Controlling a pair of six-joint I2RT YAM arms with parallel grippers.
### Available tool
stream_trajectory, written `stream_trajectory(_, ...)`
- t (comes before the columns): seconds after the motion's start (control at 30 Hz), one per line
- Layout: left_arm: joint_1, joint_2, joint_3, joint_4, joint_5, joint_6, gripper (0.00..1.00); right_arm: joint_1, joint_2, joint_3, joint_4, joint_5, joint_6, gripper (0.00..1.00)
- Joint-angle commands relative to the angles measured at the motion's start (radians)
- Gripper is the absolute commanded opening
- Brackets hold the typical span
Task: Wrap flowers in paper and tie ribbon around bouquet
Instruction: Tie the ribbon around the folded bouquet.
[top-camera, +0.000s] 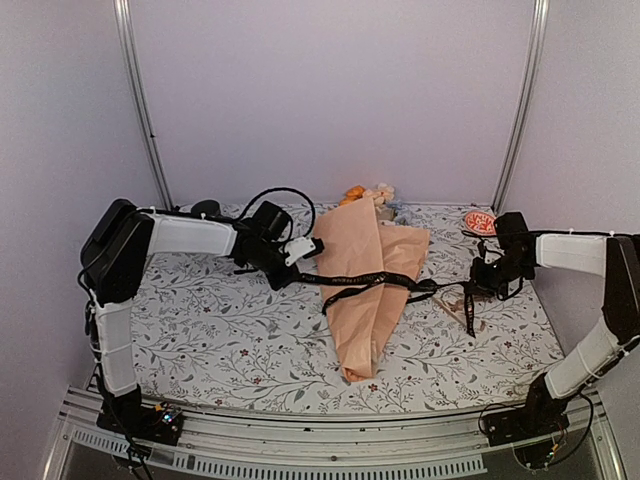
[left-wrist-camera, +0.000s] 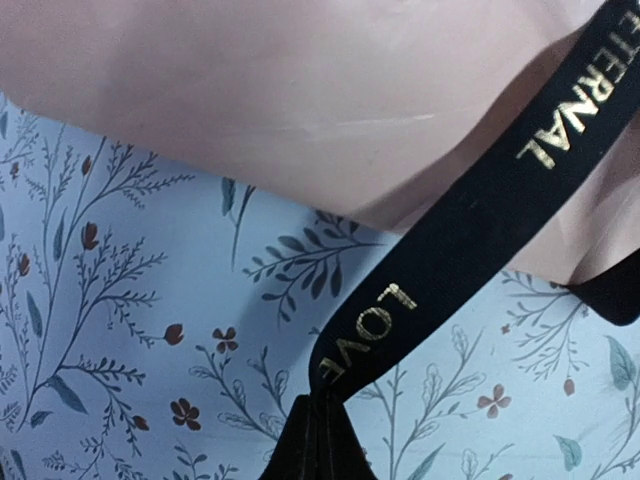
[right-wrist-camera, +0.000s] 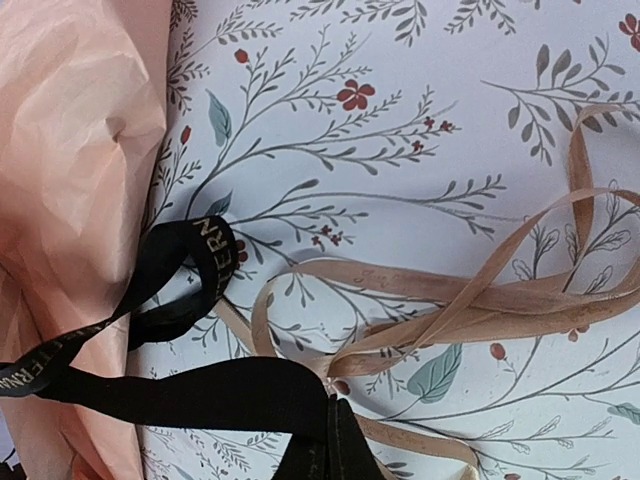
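The bouquet lies in mid-table as a peach paper (top-camera: 370, 300) cone, with the flowers (top-camera: 368, 194) poking out of its far end. The black ribbon (top-camera: 362, 281) with gold lettering runs across the cone. My left gripper (top-camera: 303, 268) sits left of the cone, shut on the ribbon's left end. In the left wrist view the fingertips (left-wrist-camera: 322, 425) pinch the ribbon (left-wrist-camera: 470, 220), which runs slack over the paper (left-wrist-camera: 300, 90). My right gripper (top-camera: 480, 281), right of the cone, is shut on the other end of the ribbon (right-wrist-camera: 200, 395). A loop of the ribbon lies beside the paper (right-wrist-camera: 70, 150).
A thin tan cord (right-wrist-camera: 480, 310) lies tangled on the floral table cover (top-camera: 230, 340), just beyond my right gripper. A round red object (top-camera: 480, 221) sits at the back right. Metal frame posts (top-camera: 140, 100) stand at the back corners.
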Motion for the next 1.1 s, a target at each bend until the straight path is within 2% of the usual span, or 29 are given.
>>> stream_trajectory(0.0, 0.035, -0.061, -0.04, 0.016, -0.033, -0.04, 0.0, -0.024, 0.027, 0.042, 0.021, -0.06, -0.039, 0.01)
stream_trajectory(0.4, 0.044, -0.063, -0.036, 0.041, 0.015, -0.06, 0.0, -0.007, 0.09, 0.147, -0.003, -0.11, -0.068, 0.01)
stream_trajectory(0.63, 0.044, -0.092, -0.005, 0.049, 0.033, -0.079, 0.0, 0.065, 0.141, 0.318, -0.059, -0.079, -0.081, 0.0)
stream_trajectory(0.83, 0.073, -0.138, -0.024, 0.07, 0.025, -0.174, 0.0, 0.056, 0.178, 0.399, -0.07, -0.125, -0.057, 0.01)
stream_trajectory(0.87, 0.103, -0.152, -0.046, 0.07, -0.015, -0.241, 0.0, 0.005, 0.168, 0.379, -0.078, -0.094, -0.052, 0.01)
stream_trajectory(0.9, 0.149, -0.177, -0.084, 0.074, -0.064, -0.323, 0.0, -0.1, 0.136, 0.326, -0.063, -0.062, -0.034, 0.01)
stream_trajectory(0.93, 0.223, -0.214, -0.151, 0.095, -0.08, -0.406, 0.0, -0.23, 0.089, 0.223, -0.005, -0.092, 0.007, 0.01)
stream_trajectory(1.0, 0.401, -0.33, -0.342, 0.215, -0.008, -0.569, 0.0, -0.484, 0.004, 0.06, 0.101, -0.142, 0.076, 0.01)
stream_trajectory(1.07, 0.561, -0.446, -0.538, 0.371, 0.042, -0.7, 0.0, -0.601, -0.053, -0.026, 0.121, -0.07, 0.085, 0.01)
